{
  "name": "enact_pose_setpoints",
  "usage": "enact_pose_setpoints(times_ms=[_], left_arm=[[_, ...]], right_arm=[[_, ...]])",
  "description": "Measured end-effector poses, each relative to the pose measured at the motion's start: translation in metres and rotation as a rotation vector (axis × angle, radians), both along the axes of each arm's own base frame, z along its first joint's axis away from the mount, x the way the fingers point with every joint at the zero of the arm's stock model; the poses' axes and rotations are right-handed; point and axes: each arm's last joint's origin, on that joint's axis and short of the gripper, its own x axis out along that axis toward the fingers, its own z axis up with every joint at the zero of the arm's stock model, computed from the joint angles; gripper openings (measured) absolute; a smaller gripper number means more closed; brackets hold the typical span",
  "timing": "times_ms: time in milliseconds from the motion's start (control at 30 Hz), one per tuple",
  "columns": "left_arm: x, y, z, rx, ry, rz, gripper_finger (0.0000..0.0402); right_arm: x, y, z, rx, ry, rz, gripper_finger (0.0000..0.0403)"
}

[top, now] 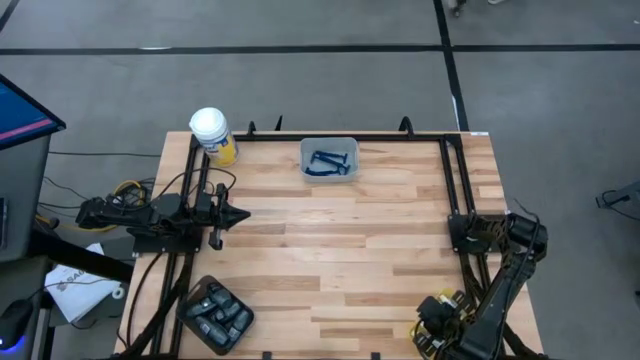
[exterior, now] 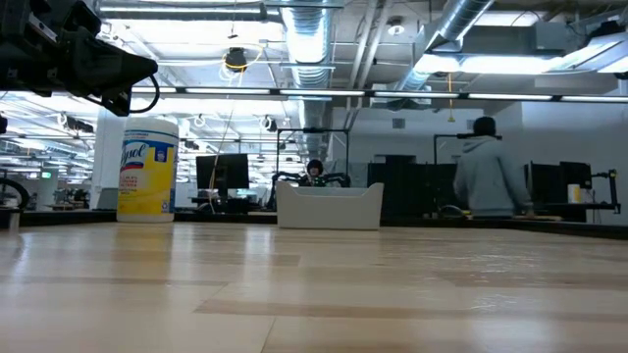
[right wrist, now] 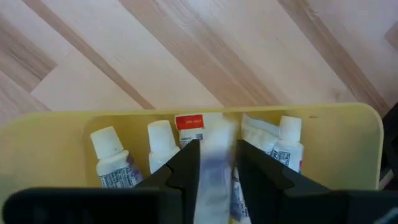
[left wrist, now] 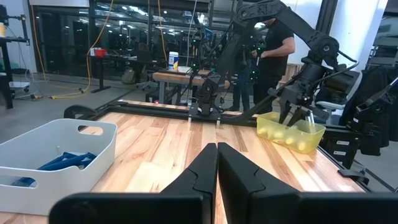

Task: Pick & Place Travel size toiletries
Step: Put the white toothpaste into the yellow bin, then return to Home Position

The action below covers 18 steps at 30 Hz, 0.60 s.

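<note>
The one word I can read is "Lysol", in blue script on the yellow label of the wipes canister (exterior: 147, 168) at the far corner of the bench (exterior: 314, 284); the smaller print beneath it is too fine to make out. In the yellow bin, the white tubes (right wrist: 112, 163) carry blocks of tiny print and one has a red patch (right wrist: 189, 122) with white lettering, but none of it is legible.
</note>
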Motion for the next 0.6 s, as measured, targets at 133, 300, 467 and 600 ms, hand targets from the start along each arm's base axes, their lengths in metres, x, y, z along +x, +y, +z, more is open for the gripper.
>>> enact_pose_setpoints(times_ms=[133, 300, 467, 600], left_arm=[[0.000, 0.000, 0.000, 0.000, 0.000, 0.000, 0.0008], [0.000, 0.000, 0.000, 0.000, 0.000, 0.000, 0.0008], [0.000, 0.000, 0.000, 0.000, 0.000, 0.000, 0.0008], [0.000, 0.000, 0.000, 0.000, 0.000, 0.000, 0.0008]], right_arm=[[0.000, 0.000, 0.000, 0.002, 0.002, -0.001, 0.0131], [0.006, -0.005, 0.032, 0.033, -0.151, 0.067, 0.0193], [0.016, -0.035, 0.103, -0.031, -0.548, 0.198, 0.0223], [0.018, -0.080, 0.163, -0.212, -0.855, 0.256, 0.0219]])
